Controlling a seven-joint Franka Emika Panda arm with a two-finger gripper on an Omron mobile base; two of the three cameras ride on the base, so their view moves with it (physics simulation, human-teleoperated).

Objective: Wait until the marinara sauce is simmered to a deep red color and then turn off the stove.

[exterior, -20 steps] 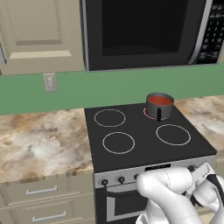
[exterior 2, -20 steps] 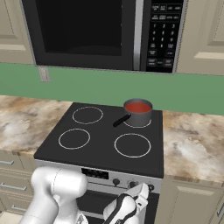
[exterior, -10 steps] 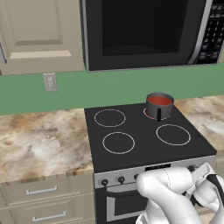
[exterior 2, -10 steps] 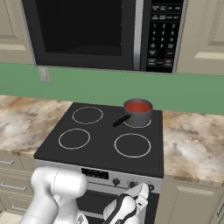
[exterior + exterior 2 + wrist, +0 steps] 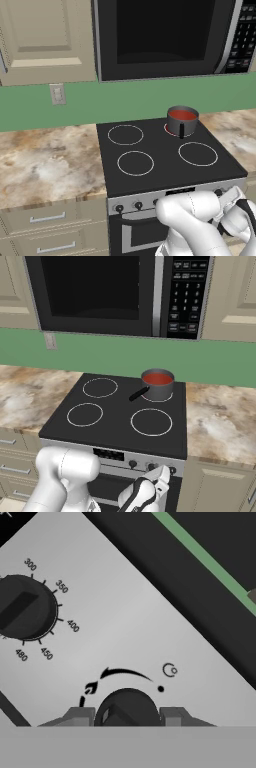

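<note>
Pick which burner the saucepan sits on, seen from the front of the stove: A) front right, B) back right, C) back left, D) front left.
B: the saucepan with red sauce stands on the stove's rear burner on the right side, nearest the green wall, while the other three white rings are bare.

Marinara sauce point(image 5: 183, 115): red, filling small grey saucepan on back right burner. Stove point(image 5: 160, 160): black glass top, four white-ringed burners.
</note>
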